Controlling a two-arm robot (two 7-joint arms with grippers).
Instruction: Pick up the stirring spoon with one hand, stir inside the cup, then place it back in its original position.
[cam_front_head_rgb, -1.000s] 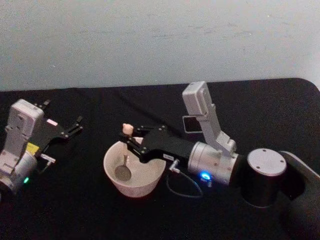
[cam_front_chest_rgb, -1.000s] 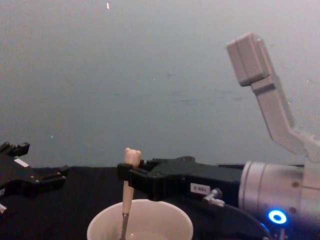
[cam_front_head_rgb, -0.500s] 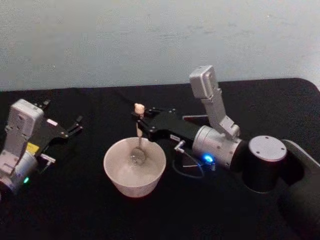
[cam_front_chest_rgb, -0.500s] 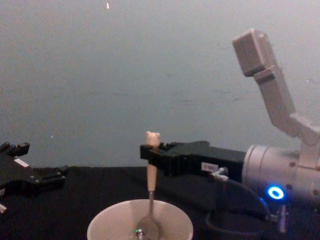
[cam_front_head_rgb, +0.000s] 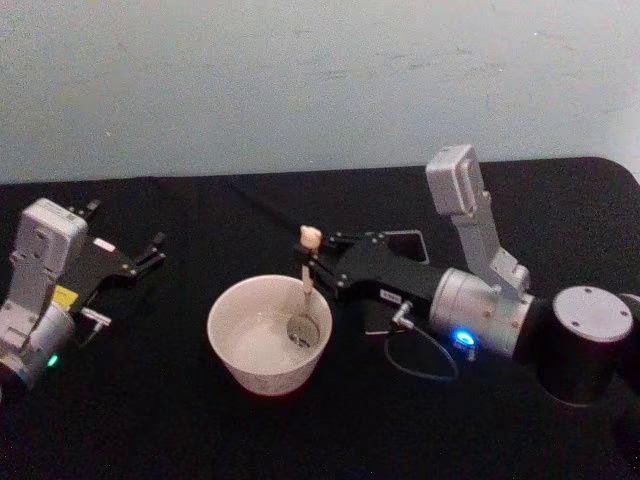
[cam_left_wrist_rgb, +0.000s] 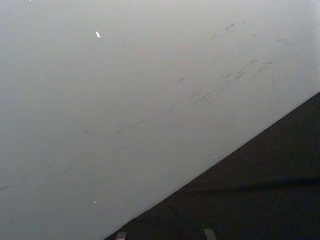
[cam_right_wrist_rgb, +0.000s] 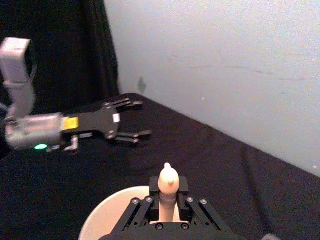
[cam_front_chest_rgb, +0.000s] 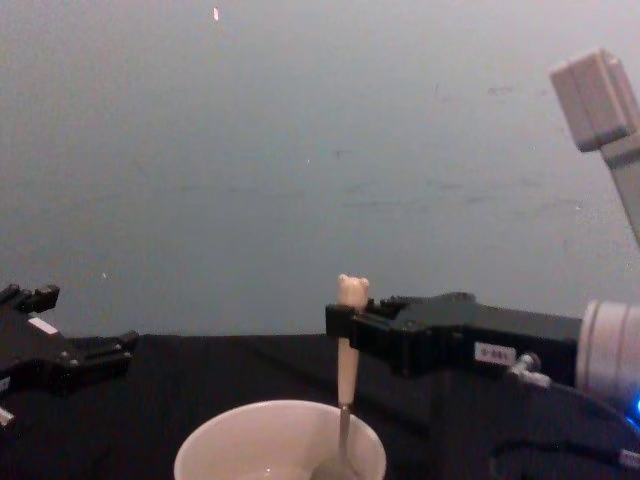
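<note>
Black-cloth desk (cam_front_head_rgb: 150, 400) against a pale wall (cam_front_head_rgb: 300, 80). Head view: cup (cam_front_head_rgb: 262, 375) sits mid-desk. Spoon (cam_front_head_rgb: 304, 285) stands near upright in it, bowl end low on the cup's right inner side. Right claw (cam_front_head_rgb: 318, 262) is clamped on the handle just under the bear head. Left claw (cam_front_head_rgb: 122, 228) is parked well off to the left, fingers apart, idle. Left wrist view: wall and a strip of desk, nothing to hit there. Right wrist view: bear head pokes up between the pinched fingers, with the cup rim just below. Grip is high on a slim handle, so my guess is any drag at the bowl end levers the spoon round in the claw or lets it slide down. Chest view: handle upright, neck dropping just inside the right rim, claw body level above the cup and apart from it. Risks as I see them:
- Stir sweep too wide to the right → bowl end shoves the cup's side. Nothing braces the cup, so it skids or tips.
- Lift-out not straight up → bowl end hooks the rim and drags the cup.
- Claw dropped lower → it hits the rim.

Can't tell if the cup holds liquid; if it does, a fast sweep slops it. Return spot isn't identifiable from here, so the put-back could land off.
</note>
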